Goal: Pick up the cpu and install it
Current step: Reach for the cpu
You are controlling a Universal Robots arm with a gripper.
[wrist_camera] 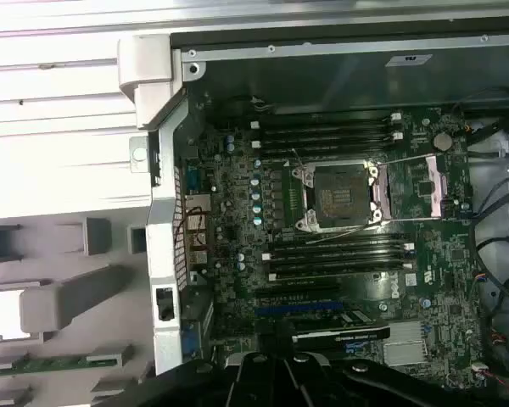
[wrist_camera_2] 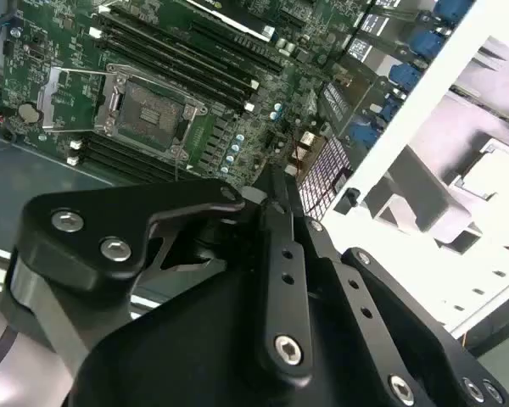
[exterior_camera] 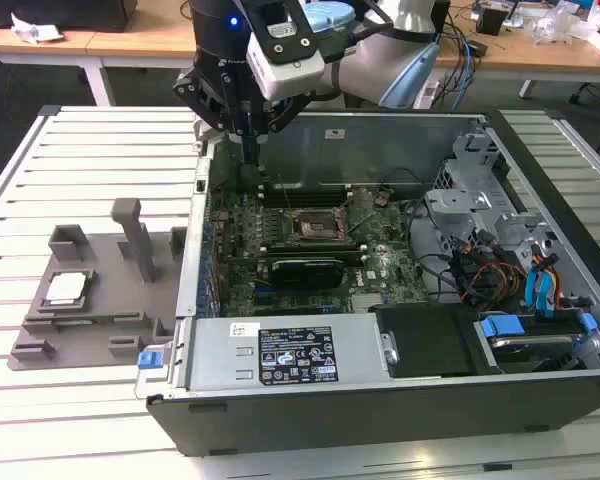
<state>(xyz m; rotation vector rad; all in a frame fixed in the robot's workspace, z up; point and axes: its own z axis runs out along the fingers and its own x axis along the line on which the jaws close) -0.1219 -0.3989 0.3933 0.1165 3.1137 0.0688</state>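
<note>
Exterior view: the cpu (exterior_camera: 65, 288) lies in the grey tray (exterior_camera: 110, 302) at the exterior view's left, well apart from the gripper (exterior_camera: 251, 150), which hangs clenched and empty above the open computer case (exterior_camera: 430, 415).

A robotics lab: an opened desktop computer case (exterior_camera: 380, 420) lies on a white slatted workbench (exterior_camera: 90, 150) at centre frame, a robot arm (exterior_camera: 400, 55) above it, while wooden desks (exterior_camera: 130, 42) strewn with cables (exterior_camera: 463, 55) line the upper edge of the exterior view.
</note>
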